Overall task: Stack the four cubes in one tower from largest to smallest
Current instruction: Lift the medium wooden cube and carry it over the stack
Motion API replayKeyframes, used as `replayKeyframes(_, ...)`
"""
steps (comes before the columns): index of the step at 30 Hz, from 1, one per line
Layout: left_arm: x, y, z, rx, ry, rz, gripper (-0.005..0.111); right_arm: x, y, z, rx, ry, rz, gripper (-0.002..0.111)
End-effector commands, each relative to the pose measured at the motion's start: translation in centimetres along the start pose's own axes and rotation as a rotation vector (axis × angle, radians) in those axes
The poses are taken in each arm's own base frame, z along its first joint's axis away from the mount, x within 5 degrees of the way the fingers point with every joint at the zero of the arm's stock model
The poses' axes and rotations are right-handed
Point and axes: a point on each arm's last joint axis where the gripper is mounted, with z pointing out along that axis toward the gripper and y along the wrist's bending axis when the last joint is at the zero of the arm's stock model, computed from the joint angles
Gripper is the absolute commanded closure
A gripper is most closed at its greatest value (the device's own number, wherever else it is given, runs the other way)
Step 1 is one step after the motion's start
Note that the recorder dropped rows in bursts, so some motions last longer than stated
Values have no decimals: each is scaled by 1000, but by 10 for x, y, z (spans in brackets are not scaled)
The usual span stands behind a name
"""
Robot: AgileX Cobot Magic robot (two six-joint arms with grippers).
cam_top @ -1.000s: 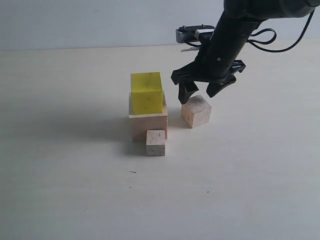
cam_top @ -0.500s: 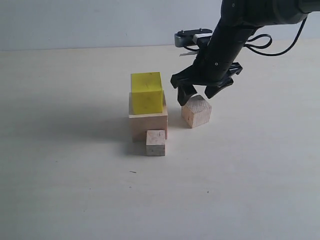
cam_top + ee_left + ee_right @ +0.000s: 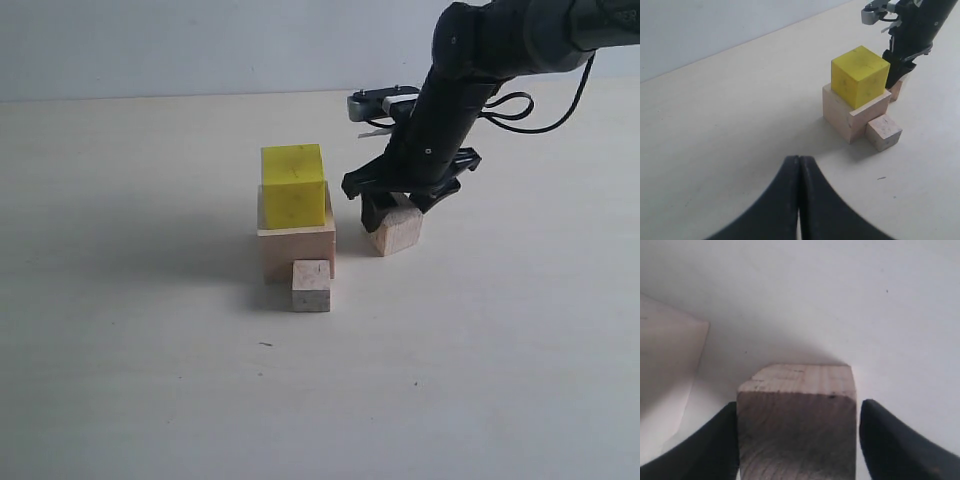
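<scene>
**Task status, near to far (exterior view)**

- Lower centre of the frame: tiny cube (image 3: 311, 286), loose on the desk (image 3: 480, 380), just in front of the stack and close against its front face. Not yet stacked.
- Centre of the frame: large cube (image 3: 297, 250) on the desk as the base, with the yellow cube (image 3: 293, 186) seated on top, turned slightly off the base's edges but fully supported. First two levels of the tower complete.
- Right of centre, a little farther back: medium cube (image 3: 398, 232), resting on the desk beside the stack and apart from it. Turned at an angle to the base. Not yet lifted.
- Remaining, as judged: medium cube onto the yellow cube, then tiny cube on top. Roughly half done.

**Gripper status, near to far**

- Left gripper (image 3: 799, 165): bottom centre of the left wrist view, clenched with both fingers pressed together and nothing between them. Hangs above bare desk, well apart from the cubes.
- Right gripper (image 3: 396, 205): lowered over the medium cube, fingers (image 3: 715, 445) straddling it, one on each side.
  - Right wrist view: one finger at or against one side face; a thin pale sliver shows between the other finger and the opposite face.
  - Jaws parted slightly wider than the cube, so not yet a firm clamp. Cube bracketed, not grasped.
</scene>
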Motion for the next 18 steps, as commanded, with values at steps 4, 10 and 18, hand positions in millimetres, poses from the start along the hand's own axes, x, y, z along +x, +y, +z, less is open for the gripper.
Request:
replayKeyframes(4, 0, 0, -1, -2, -17, 4, 107, 4, -3, -21, 60, 19, 17, 101)
replayKeyframes(10, 0, 0, -1, -2, -17, 4, 107, 8, 5, -74, 76, -57, 106, 108)
replayKeyframes(18, -1, 0, -1, 5, -21, -6, 107, 24, 43, -165, -159, -234, 263, 108)
